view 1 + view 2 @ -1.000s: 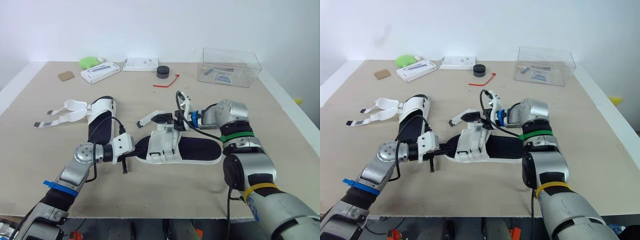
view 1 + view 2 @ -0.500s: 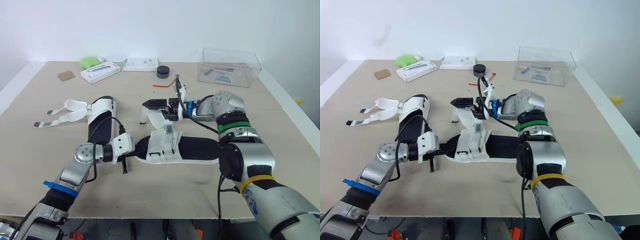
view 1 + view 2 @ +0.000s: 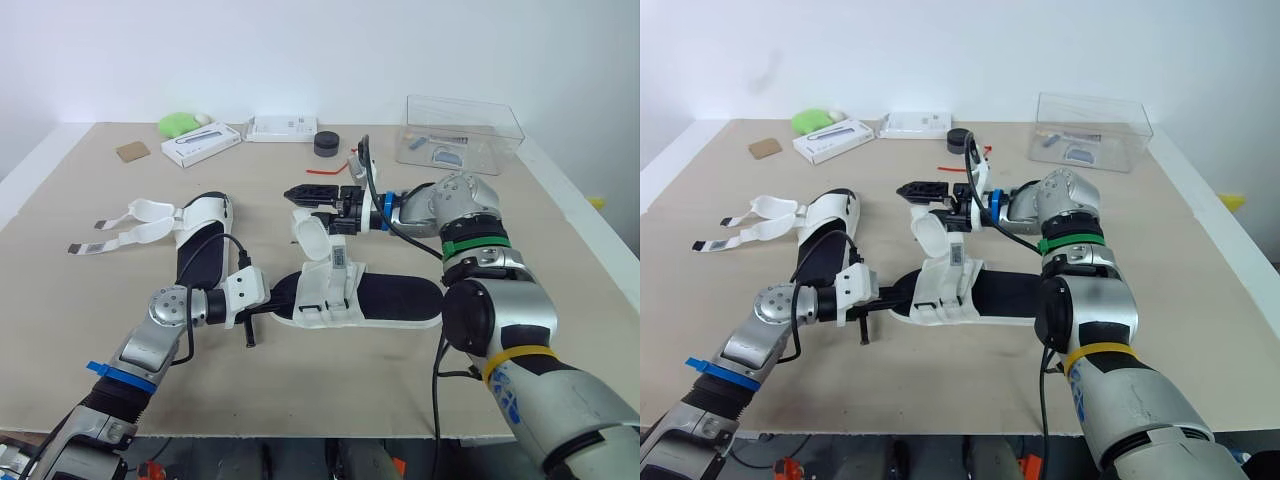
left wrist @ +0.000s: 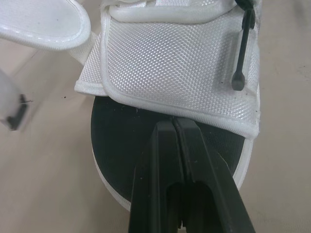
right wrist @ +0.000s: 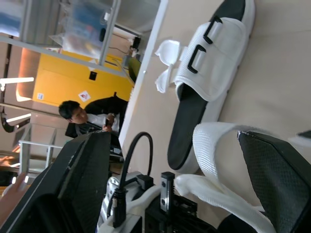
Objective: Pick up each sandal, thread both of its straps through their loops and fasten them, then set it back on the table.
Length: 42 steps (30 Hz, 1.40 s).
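**Two sandals on the table, the centre one between both grippers**

Two white sandals with black footbeds lie on the table (image 3: 70,340). The centre sandal (image 3: 385,298) rests flat on its sole, lengthwise across the table in front of the robot. The left sandal (image 3: 203,238) lies well apart from it toward the robot's left. Its two loose straps (image 3: 132,236) are spread flat on the table, side by side, and its two black loops (image 5: 197,57) are empty.

The left gripper (image 4: 173,121) has its two fingers pressed together with nothing between them. Their tips rest on the centre sandal's black footbed, at the edge of its white woven upper (image 4: 175,58).

The right gripper (image 3: 318,194) hovers above the upper of the centre sandal, its two fingers spread wide. One curled strap (image 3: 311,232) of the centre sandal stands up beneath it. In the right wrist view this strap lies between the fingers, clamped by neither.

Along the far edge of the table are two white boxes (image 3: 200,143), one green object (image 3: 179,124), one brown square (image 3: 131,152), one black round object (image 3: 326,143), one red tie (image 3: 318,171) and one clear container (image 3: 463,133). One person (image 5: 90,116) is seen beyond the table.
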Each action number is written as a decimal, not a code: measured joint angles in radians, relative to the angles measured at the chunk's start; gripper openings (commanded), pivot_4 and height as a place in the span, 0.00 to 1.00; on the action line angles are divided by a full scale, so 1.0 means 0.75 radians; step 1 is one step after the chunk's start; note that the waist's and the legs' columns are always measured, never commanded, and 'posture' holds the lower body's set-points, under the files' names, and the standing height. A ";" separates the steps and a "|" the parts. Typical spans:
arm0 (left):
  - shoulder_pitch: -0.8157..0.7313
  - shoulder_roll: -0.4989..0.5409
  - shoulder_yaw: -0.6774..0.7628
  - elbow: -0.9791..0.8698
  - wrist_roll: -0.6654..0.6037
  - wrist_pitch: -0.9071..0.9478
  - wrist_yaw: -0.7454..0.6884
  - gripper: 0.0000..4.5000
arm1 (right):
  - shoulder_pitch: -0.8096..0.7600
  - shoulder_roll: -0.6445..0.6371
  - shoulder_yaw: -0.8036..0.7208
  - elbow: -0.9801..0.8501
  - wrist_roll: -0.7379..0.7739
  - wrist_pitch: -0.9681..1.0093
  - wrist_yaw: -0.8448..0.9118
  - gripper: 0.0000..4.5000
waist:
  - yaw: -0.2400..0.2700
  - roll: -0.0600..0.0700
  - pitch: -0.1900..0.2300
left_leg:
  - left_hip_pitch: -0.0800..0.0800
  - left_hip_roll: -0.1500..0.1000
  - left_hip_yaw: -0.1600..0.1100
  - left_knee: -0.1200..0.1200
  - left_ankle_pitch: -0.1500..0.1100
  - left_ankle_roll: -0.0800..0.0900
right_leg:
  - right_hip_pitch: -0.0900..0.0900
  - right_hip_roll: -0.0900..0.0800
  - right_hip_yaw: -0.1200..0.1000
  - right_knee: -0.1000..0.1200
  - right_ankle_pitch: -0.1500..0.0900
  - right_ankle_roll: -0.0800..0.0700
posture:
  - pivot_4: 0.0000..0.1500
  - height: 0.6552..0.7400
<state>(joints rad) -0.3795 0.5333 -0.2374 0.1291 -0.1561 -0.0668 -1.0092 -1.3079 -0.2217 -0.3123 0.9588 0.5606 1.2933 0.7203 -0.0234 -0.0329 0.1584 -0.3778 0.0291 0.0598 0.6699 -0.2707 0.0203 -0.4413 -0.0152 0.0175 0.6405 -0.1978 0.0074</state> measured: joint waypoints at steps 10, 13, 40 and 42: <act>0.000 0.000 0.000 0.000 0.000 0.000 0.000 0.00 | -0.013 0.001 0.013 0.018 -0.017 -0.104 0.012 0.99 | 0.000 0.000 0.000 | 0.000 0.000 0.000 0.000 0.000 0.000 | 0.000 0.000 0.000 0.000 0.000 0.000 | 1.00 1.00; 0.001 0.000 0.000 -0.002 0.000 0.000 0.001 0.00 | -0.013 -0.002 0.099 0.020 -0.066 -0.163 0.069 0.99 | 0.000 0.000 0.000 | 0.000 0.000 0.000 0.000 0.000 0.000 | 0.000 0.001 0.000 0.000 0.000 0.000 | 1.00 1.00; 0.012 0.000 0.000 -0.020 0.000 0.001 0.011 0.00 | -0.109 -0.002 0.079 0.141 -0.075 -0.137 0.105 0.99 | 0.000 0.000 0.000 | -0.005 0.000 -0.006 0.000 0.000 0.000 | -0.001 -0.002 -0.004 -0.001 -0.001 -0.001 | 1.00 1.00; 0.016 0.000 0.001 -0.027 0.000 0.003 0.017 0.00 | -0.115 -0.002 0.047 0.153 -0.072 -0.144 0.095 0.99 | 0.000 0.000 0.000 | -0.005 0.000 -0.007 0.000 0.000 0.000 | -0.001 -0.002 -0.005 -0.002 -0.001 -0.001 | 1.00 1.00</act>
<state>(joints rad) -0.3673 0.5335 -0.2370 0.1088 -0.1561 -0.0641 -0.9966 -1.3942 -0.2229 -0.2771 1.0735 0.5066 1.1849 0.7914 -0.0234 -0.0327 0.1585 -0.3819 0.0289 0.0548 0.6697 -0.2707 0.0203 -0.4424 -0.0166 0.0139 0.6391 -0.1982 0.0065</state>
